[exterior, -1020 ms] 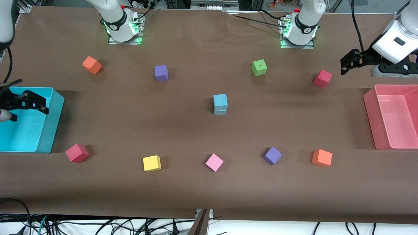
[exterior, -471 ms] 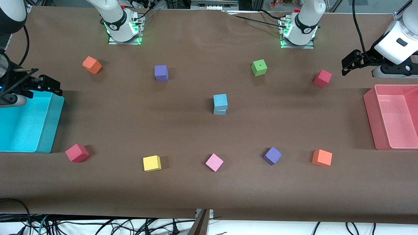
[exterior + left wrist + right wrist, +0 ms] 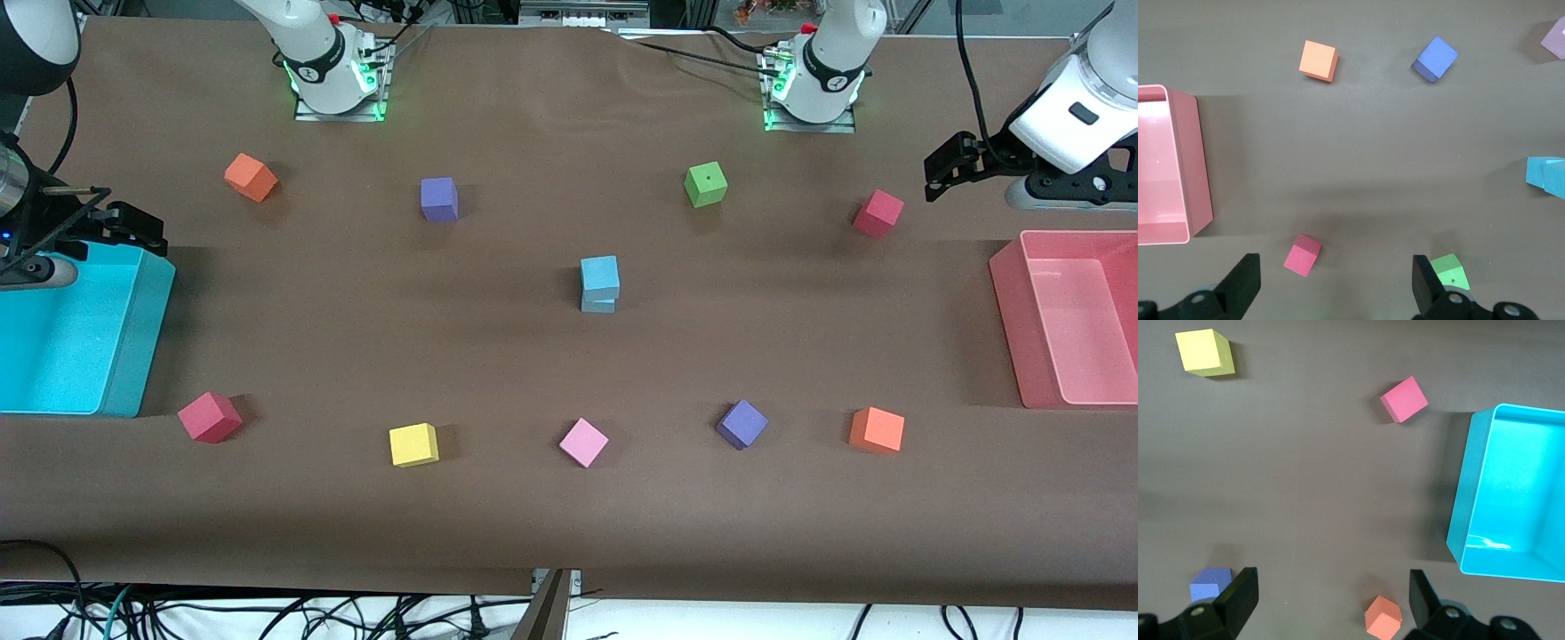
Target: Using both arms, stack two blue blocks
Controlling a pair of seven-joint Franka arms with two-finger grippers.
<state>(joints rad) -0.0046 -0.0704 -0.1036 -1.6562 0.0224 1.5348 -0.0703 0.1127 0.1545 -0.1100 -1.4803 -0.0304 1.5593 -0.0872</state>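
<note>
Brown table (image 3: 533, 356), cyan bin (image 3: 133, 356), pink bin (image 3: 1009, 311)

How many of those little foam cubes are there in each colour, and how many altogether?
Blue: 2, top blue cube stacked on bottom blue cube
Purple: 2
Orange: 2
Red: 2
Green: 1
Yellow: 1
Pink: 1
Total: 11

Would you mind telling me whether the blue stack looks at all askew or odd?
Slightly. The top blue block sits a little off-square on the bottom blue block, overhanging toward the left arm's end of the table. It stands free; the left gripper and right gripper are open and far from it. Nothing else stands out.
</note>
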